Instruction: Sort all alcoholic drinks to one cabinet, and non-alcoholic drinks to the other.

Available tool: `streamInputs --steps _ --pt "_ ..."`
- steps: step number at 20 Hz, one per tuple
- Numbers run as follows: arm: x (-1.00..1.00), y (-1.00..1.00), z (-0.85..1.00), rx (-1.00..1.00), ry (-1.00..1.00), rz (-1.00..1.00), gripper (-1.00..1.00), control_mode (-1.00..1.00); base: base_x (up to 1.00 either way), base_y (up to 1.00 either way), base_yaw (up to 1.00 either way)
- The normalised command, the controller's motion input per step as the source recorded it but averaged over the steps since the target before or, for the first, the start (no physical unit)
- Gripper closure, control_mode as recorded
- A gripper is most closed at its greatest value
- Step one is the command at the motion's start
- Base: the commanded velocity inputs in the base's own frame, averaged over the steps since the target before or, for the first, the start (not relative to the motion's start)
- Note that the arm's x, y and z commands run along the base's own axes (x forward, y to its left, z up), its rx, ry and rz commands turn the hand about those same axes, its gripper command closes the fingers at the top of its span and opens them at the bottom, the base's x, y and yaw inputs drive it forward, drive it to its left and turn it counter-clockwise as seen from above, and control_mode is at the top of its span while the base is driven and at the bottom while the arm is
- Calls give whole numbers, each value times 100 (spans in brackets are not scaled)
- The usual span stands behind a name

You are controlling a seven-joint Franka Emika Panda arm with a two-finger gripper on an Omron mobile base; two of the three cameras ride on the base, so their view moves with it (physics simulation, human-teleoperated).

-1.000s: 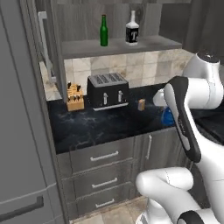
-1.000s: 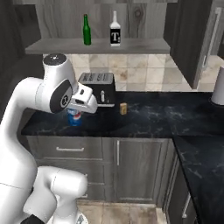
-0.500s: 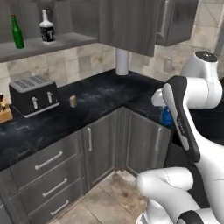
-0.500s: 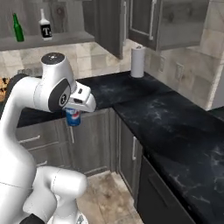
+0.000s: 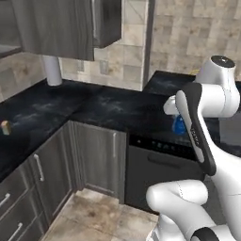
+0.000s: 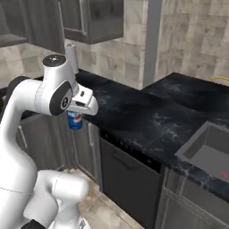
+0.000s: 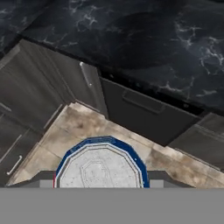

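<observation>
Blue soda can [image 6: 75, 120] w/ red-and-white mark hangs upright under the gripper [image 6: 80, 108], jaws clamped on its upper part; carried in mid-air, off the counter, out over the floor in front of the base cabinets. Hand view looks straight down on its silver lid [image 7: 100, 168], so can's long axis runs vertical, in line w/ the hand. Left base view: just a blue sliver of can [image 5: 179, 125] past the forearm. Around it: black marbled countertop [image 6: 147, 116] wraps a corner, dishwasher front [image 6: 127, 181] below, sink [image 6: 210, 147] off to the right side. Key relation for next move, as a judgement: grey wall cabinets [image 6: 89, 18] sit well above and beyond the can, across the counter, nearer one's door w/ pale bar handle [image 6: 82, 17] stands open. For now can has to keep going right, past these cabinets, at the height where it's held, staying upright. White paper-towel roll [image 5: 52, 70] stands on counter below cabinet; small item [image 5: 5, 127] at counter's far left, too small to ID.
</observation>
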Motion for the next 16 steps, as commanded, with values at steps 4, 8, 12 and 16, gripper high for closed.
streamInputs --steps 4,8,12,16 --pt "0 0 0 0 0 0 100 100 -39 0 -65" --pt "0 0 0 0 0 0 100 100 -42 0 -65" --pt "0 0 0 0 0 0 100 100 -31 -2 -69" --pt "0 0 0 0 0 0 100 100 -14 -13 -75"
